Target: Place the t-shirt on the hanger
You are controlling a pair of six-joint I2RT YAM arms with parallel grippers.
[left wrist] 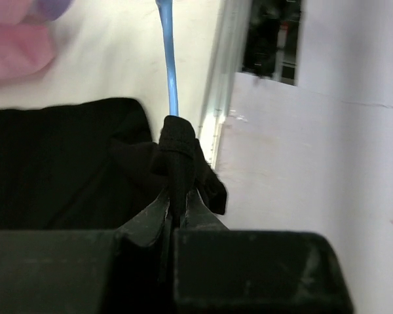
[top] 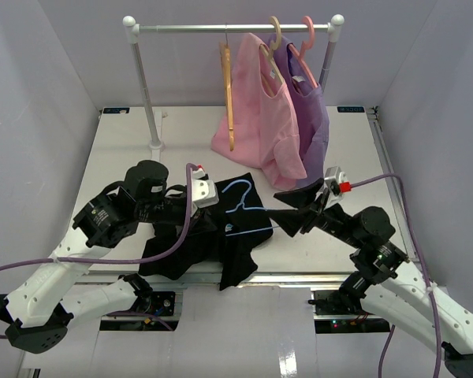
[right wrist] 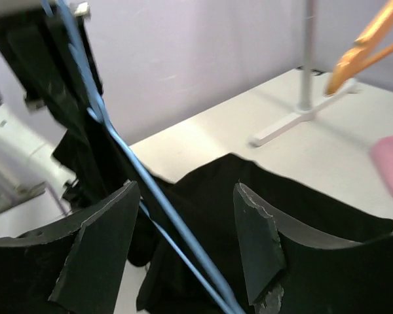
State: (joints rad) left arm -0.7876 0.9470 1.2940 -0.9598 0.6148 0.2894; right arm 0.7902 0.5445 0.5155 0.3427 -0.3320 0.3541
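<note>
The black t-shirt (top: 235, 250) lies crumpled near the table's front edge, also in the right wrist view (right wrist: 281, 196). The light-blue hanger (top: 241, 206) is held up above the table, partly inside the t-shirt, hook toward the back. My left gripper (top: 217, 222) is shut on a fold of the t-shirt (left wrist: 65, 163); the hanger's bar (left wrist: 169, 62) comes out of the pinched fabric just beyond my left gripper (left wrist: 175, 196). My right gripper (top: 288, 211) is open at the hanger's right end. In the right wrist view the hanger bars (right wrist: 158, 199) run between its spread fingers (right wrist: 259, 239) without being gripped, right gripper (right wrist: 187, 190).
A clothes rack (top: 232, 28) stands at the back, its post foot (top: 155, 146) at left. On it hang a bare tan-orange hanger (top: 228, 102), a pink garment (top: 256, 118) and a purple garment (top: 314, 118). The table's metal front rail (left wrist: 217, 111) is close to the shirt.
</note>
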